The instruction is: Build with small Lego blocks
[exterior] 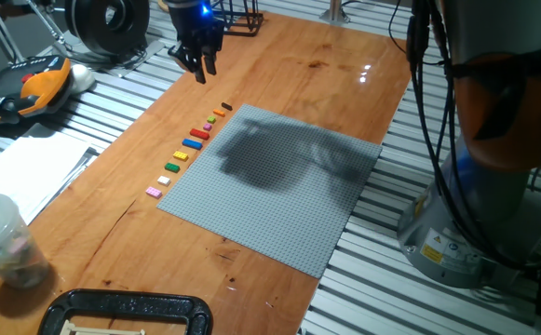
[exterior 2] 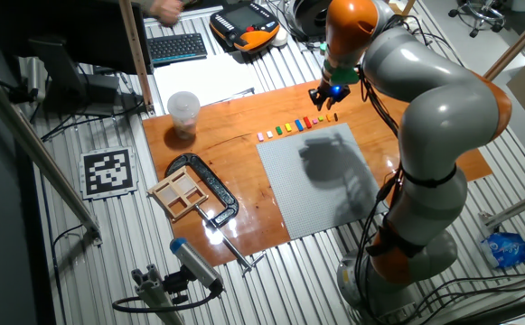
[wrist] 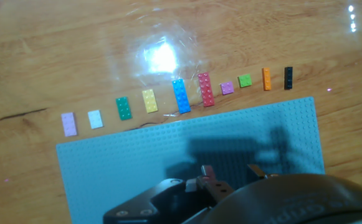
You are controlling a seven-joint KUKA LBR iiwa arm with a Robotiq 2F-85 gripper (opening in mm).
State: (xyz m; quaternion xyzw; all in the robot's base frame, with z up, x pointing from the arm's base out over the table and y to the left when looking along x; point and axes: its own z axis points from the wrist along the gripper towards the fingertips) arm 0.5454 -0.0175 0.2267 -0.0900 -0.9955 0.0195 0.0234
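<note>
Ten small Lego blocks lie in a row on the wooden table along one edge of the grey baseplate (wrist: pixel 168 155). In the hand view the row runs from pink (wrist: pixel 69 124), white (wrist: pixel 95 119), green (wrist: pixel 124 107), yellow (wrist: pixel 149 100), blue (wrist: pixel 181 96), red (wrist: pixel 205 89), small pink (wrist: pixel 227 88), light green (wrist: pixel 245 80) and orange (wrist: pixel 266 79) to dark brown (wrist: pixel 288 78). The row also shows in one fixed view (exterior: pixel 193 144) and the other fixed view (exterior 2: pixel 296 125). My gripper (exterior: pixel 202 67) (exterior 2: pixel 327 97) (wrist: pixel 230 176) hangs open and empty above the middle of the row.
A plastic cup (exterior: pixel 0 242) and a black clamp (exterior: pixel 130 312) stand at the near table end. A wooden frame (exterior 2: pixel 181 194) sits by the clamp. A teach pendant (exterior: pixel 37 84), papers (exterior: pixel 28 177) and a keyboard (exterior 2: pixel 176 45) lie off the table. The robot base (exterior: pixel 475 233) stands beside the baseplate (exterior: pixel 279 186).
</note>
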